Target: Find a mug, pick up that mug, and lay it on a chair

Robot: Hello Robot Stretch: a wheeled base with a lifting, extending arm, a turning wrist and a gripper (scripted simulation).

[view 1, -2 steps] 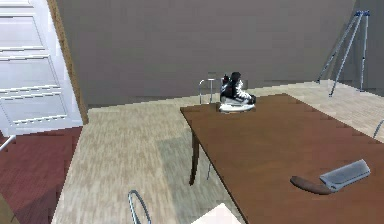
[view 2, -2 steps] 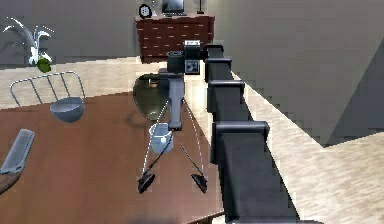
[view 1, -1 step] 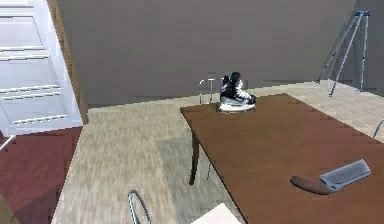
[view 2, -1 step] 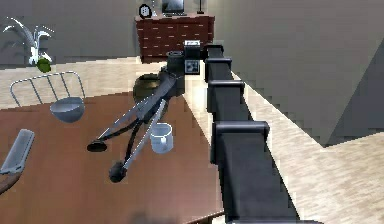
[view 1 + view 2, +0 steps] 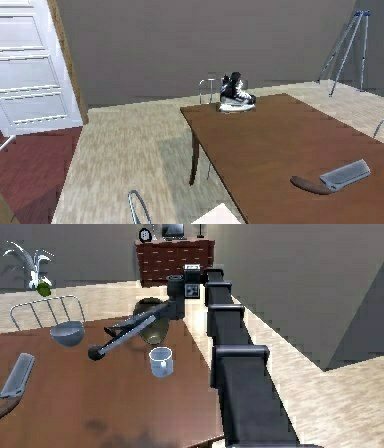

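Plainly one mug, a pale see-through cylinder, stands on the brown wooden worktop, just robot-side of the end effector. One rounded grey-blue bowl sits left of the end effector. Whether the end effector's fingers are spread or hold anything cannot be told.

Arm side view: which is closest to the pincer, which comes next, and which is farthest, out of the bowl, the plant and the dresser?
1. Bowl: on the table, just left of the pincer.
2. Plant: past the table's far left corner.
3. Dresser: far beyond, against the back wall.
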